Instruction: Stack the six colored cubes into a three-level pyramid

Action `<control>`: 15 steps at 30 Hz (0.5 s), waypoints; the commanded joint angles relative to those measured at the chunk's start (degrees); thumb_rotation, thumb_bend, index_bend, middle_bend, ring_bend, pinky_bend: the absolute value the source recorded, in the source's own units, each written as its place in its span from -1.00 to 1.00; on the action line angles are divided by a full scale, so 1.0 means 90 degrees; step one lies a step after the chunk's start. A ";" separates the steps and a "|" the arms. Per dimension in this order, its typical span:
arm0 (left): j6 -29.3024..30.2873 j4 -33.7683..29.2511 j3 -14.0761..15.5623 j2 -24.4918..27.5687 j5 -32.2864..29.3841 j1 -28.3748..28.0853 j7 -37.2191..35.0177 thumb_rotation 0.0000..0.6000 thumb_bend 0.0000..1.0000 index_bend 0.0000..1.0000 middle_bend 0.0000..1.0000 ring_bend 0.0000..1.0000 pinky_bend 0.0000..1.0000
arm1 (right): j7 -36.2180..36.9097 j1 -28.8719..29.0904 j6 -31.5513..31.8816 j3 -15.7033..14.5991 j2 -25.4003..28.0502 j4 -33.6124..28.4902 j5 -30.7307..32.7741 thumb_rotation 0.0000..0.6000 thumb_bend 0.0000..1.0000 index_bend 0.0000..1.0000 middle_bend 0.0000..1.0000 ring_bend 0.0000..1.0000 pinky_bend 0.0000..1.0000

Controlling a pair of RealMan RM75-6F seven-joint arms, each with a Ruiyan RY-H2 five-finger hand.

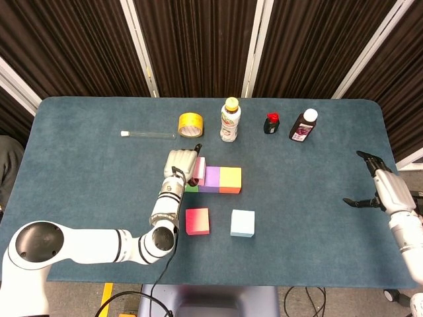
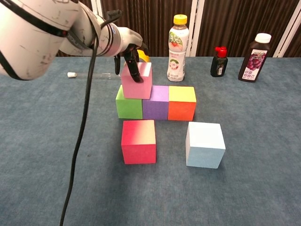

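A green cube (image 2: 129, 106), a purple cube (image 2: 156, 103) and an orange cube with a yellow top (image 2: 182, 102) stand in a row. My left hand (image 2: 128, 46) grips a pink cube (image 2: 138, 82) that sits on the row, over the seam between green and purple. In the head view the left hand (image 1: 181, 166) hides most of the pink cube (image 1: 200, 168). A red cube (image 2: 138, 141) and a pale blue cube (image 2: 205, 144) lie in front of the row. My right hand (image 1: 383, 186) hangs open at the table's right edge, holding nothing.
Behind the row stand a yellow tape roll (image 1: 190, 124), a juice bottle (image 2: 178, 48), a small red-capped bottle (image 2: 218, 61) and a dark grape bottle (image 2: 254, 58). A thin tube (image 1: 147, 134) lies at the back left. The left arm's cable (image 2: 80, 141) hangs over the front left.
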 commanded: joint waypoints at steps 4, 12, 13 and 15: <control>-0.0012 -0.0004 -0.0138 -0.0079 -0.0062 0.0040 0.0115 1.00 -0.36 -1.00 -0.69 -0.64 -0.10 | 0.0080 -0.0005 -0.0041 0.0006 -0.0033 0.0095 -0.0022 1.00 -0.60 -0.71 -0.66 -0.80 -0.48; -0.0087 -0.0292 -0.0194 0.0039 0.0072 0.0171 0.0214 1.00 -0.37 -1.00 -1.00 -1.00 -0.47 | 0.0204 -0.0018 -0.0088 0.0024 -0.0037 0.0153 -0.0047 1.00 -0.60 -0.72 -0.66 -0.80 -0.48; -0.0116 -0.0358 -0.0188 0.0082 0.0122 0.0196 0.0216 1.00 -0.37 -1.00 -1.00 -1.00 -0.51 | 0.0216 -0.0021 -0.0088 0.0027 -0.0032 0.0151 -0.0050 1.00 -0.60 -0.72 -0.66 -0.80 -0.48; -0.0198 -0.0541 -0.0143 0.0227 0.0316 0.0282 0.0195 1.00 -0.36 -1.00 -1.00 -1.00 -0.58 | 0.0239 -0.0034 -0.0074 0.0034 -0.0019 0.0141 -0.0062 1.00 -0.60 -0.72 -0.66 -0.80 -0.48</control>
